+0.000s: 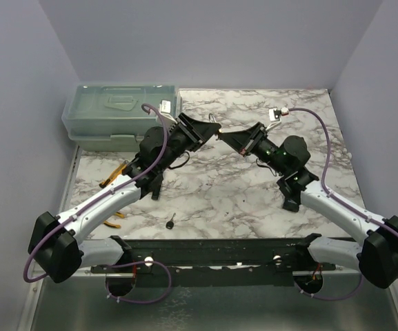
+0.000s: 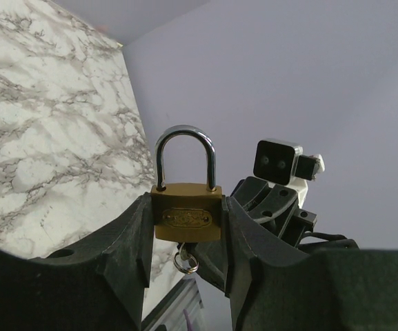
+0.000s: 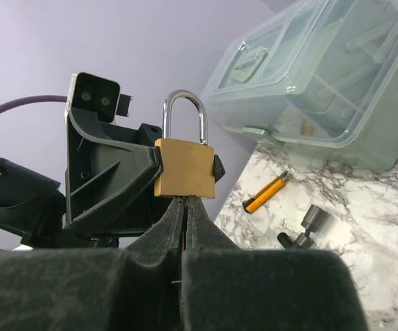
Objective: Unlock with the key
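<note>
A brass padlock (image 2: 187, 217) with a closed steel shackle is held above the table between the fingers of my left gripper (image 2: 187, 207), which is shut on its sides. A small metal key on a split ring (image 2: 185, 261) sits at the lock's underside. My right gripper (image 3: 185, 200) is shut, its tips pressed up under the padlock (image 3: 185, 169) and pinching that key. In the top view both grippers meet over the far middle of the table, left (image 1: 209, 129) and right (image 1: 225, 134). A tiny black-headed key (image 1: 170, 222) lies on the marble near the front.
A clear lidded plastic box (image 1: 119, 114) stands at the back left. Yellow-handled pliers (image 1: 116, 172) lie under the left arm. A grey cylinder with a black handle (image 3: 314, 221) rests on the marble beside a yellow handle (image 3: 264, 193).
</note>
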You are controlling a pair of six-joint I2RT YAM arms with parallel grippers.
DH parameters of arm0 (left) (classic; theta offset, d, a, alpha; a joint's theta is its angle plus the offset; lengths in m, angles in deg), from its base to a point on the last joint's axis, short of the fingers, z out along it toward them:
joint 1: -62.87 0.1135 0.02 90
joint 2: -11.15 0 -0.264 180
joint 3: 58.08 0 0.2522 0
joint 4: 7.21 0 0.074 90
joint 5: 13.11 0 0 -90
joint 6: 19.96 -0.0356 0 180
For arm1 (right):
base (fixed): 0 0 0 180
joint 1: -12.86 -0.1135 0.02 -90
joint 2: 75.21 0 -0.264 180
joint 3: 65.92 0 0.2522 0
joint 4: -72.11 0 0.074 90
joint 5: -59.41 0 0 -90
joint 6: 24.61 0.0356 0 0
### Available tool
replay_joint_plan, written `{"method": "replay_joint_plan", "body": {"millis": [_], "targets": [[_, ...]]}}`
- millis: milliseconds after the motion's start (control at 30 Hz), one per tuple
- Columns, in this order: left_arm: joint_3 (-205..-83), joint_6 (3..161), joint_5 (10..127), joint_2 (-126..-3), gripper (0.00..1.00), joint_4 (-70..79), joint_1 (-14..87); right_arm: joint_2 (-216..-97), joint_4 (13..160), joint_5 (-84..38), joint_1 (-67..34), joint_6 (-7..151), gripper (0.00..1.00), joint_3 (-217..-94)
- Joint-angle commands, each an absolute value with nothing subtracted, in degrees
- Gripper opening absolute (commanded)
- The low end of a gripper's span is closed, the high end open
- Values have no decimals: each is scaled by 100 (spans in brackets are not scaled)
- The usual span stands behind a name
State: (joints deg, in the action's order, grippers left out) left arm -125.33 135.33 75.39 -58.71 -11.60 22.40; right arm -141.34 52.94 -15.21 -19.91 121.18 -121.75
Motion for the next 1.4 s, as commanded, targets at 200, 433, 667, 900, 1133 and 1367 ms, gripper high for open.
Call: {"method": "replay_joint_plan", "body": {"millis": [200, 433, 667, 900, 1133, 1367], "targets": [[-12422, 13535, 6305, -5563, 0, -2104, 1997, -14529, 4778, -1396, -1915, 12388, 0, -12489], [-12297, 13571, 6688, -5556, 0, -2073, 1992, -14400, 5266, -1296, -1895, 11877, 0, -12579], [-12426, 13852, 7457, -5715, 0, -1295, 1992, -14071, 6805, -1314, -1887, 10442, 9, -12976], [-12758, 14225, 8005, -6104, 0, -322, 1999, -13957, 8253, -1208, -1886, 8879, 32, -13322], [-12892, 14509, 7964, -6435, 0, -137, 2003, -13865, 8279, -935, -1894, 8582, 51, -13220], [-12974, 14656, 7881, -6571, 0, -138, 1998, -14037, 8059, -957, -1895, 8695, 55, -13155]]}}
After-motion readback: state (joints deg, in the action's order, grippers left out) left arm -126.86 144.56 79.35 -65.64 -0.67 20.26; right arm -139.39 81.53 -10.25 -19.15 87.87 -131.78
